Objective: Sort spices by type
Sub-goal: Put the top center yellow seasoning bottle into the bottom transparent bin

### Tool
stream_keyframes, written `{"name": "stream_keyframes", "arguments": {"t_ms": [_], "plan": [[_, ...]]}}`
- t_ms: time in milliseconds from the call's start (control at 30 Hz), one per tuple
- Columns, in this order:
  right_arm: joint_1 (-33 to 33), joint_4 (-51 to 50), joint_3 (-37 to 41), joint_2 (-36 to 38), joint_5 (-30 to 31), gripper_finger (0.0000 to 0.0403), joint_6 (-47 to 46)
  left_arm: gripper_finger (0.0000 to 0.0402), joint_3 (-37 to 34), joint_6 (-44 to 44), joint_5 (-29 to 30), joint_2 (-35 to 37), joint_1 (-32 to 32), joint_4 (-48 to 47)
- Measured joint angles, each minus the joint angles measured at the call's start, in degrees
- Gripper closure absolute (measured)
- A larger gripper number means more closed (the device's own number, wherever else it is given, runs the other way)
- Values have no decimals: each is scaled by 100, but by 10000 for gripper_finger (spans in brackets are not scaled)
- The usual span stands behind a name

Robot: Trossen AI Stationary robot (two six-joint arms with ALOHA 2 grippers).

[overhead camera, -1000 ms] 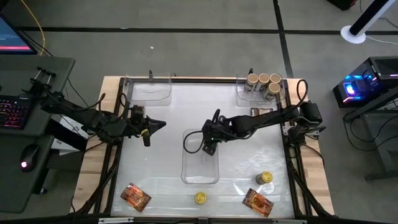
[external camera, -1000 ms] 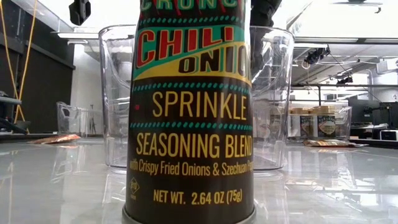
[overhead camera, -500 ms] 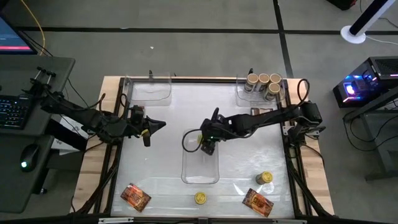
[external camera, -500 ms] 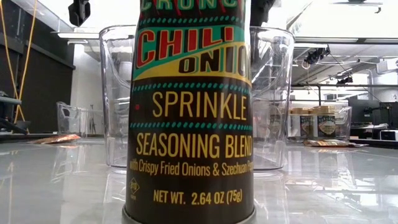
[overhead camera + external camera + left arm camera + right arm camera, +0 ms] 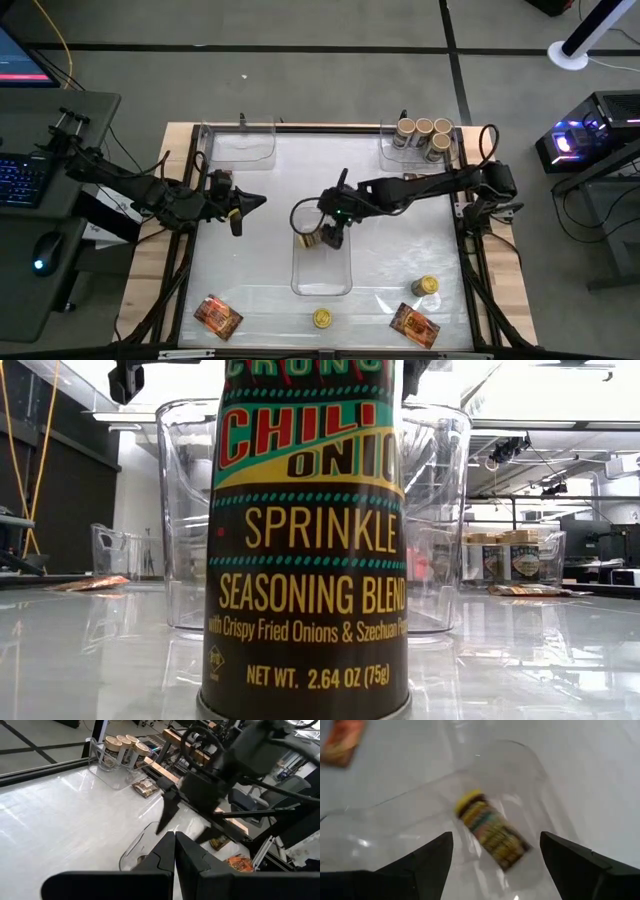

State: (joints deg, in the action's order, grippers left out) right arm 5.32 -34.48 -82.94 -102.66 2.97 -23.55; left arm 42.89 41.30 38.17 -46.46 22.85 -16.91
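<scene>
My right gripper (image 5: pixel 330 228) hangs open over the far end of the middle clear tray (image 5: pixel 345 280). Below its spread fingers (image 5: pixel 432 857), a yellow-lidded jar (image 5: pixel 492 832) lies on its side inside that tray (image 5: pixel 395 815), also seen from above as a jar (image 5: pixel 310 240). Two more yellow-lidded jars (image 5: pixel 322 318) (image 5: pixel 425 287) stand near the near edge; one fills the low view (image 5: pixel 305 550). Orange-red packets (image 5: pixel 218 315) (image 5: pixel 413 325) lie flat there. Beige-lidded jars (image 5: pixel 422 133) stand in the far right tray. My left gripper (image 5: pixel 175 842) waits shut at the table's left.
A clear tray (image 5: pixel 240 145) sits at the far left corner. Another packet (image 5: pixel 145 787) lies on the table beside the tray of beige-lidded jars (image 5: pixel 120 747). Bare table stretches between the left arm and the middle tray, and along the right side.
The right gripper has shifted slightly toward the table's left and far edge over the middle tray. The yellow-lidded jar, first hidden under the gripper, has come out from beneath it and now lies on its side in the tray's far end.
</scene>
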Motion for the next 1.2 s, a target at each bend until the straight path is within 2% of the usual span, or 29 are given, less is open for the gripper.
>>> {"name": "stream_keyframes", "arguments": {"t_ms": [200, 500, 633, 933, 1067, 1200], "plan": [[230, 481, -68, -462, -198, 108, 1663, 402, 0, -63, 4, 0, 0, -26], [6, 326, -841, -1550, -130, 108, 2535, 402, 0, 62, -2, 2, 0, 5], [-19, 223, -935, -1796, -448, 108, 2802, 402, 0, 81, -4, 2, 0, 2], [-19, 230, -940, -2073, -207, 108, 3143, 402, 0, 171, -7, 2, 0, 0], [3, 95, -894, -2137, -301, 108, 3115, 401, 0, 175, -7, 2, 0, 1], [52, 32, -891, -2139, -281, 123, 3132, 401, 0, 168, -7, 2, 0, 2]]}}
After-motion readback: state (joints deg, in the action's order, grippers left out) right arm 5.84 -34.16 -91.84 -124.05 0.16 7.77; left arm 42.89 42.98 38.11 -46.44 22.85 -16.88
